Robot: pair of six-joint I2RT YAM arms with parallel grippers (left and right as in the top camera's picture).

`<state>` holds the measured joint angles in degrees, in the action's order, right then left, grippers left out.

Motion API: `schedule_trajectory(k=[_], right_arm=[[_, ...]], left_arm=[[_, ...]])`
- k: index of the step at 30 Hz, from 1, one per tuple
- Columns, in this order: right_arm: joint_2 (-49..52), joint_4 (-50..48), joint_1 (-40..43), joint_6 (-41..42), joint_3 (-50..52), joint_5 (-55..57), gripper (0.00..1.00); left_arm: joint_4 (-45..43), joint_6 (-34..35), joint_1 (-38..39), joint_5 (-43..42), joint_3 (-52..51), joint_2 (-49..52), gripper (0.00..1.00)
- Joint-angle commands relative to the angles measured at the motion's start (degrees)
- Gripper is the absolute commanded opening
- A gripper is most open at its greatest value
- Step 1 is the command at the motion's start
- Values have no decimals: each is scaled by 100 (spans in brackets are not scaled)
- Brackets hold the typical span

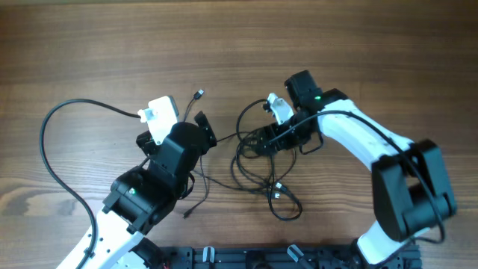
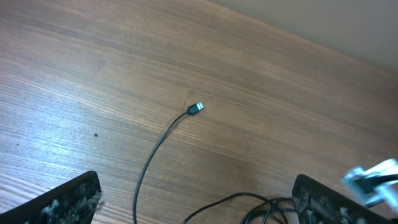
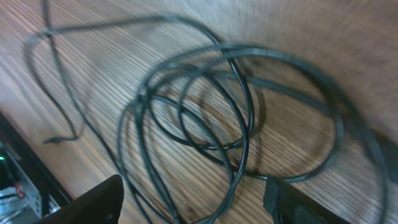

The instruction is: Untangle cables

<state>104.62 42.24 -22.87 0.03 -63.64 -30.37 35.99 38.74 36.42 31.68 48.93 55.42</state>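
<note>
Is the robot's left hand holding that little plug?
No, the plug lies on the table, ahead of the left gripper, whose jaws stand open and empty.

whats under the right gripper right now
Overlapping loops of the cables lie on the wooden table below the right gripper, between its fingers. From overhead the gripper hides part of the tangle, so the crossings there cannot be seen.

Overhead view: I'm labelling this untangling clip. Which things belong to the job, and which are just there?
Job:
- tangled thin cables
- loose plug end

Not the job:
- wooden table
- thick cord looping from the left arm
- black rail at the front edge
</note>
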Motion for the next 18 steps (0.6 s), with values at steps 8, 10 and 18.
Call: schedule_trajectory(k=[8, 10, 18], right_arm=[[656, -227, -22, -2, 39, 61, 42], [656, -262, -22, -2, 39, 59, 26], [640, -166, -17, -149, 11, -616, 4]], left_arm=[[721, 72, -28, 101, 144, -2669, 100], [813, 72, -28, 101, 144, -2885, 100], [933, 74, -28, 96, 144, -2918, 100]])
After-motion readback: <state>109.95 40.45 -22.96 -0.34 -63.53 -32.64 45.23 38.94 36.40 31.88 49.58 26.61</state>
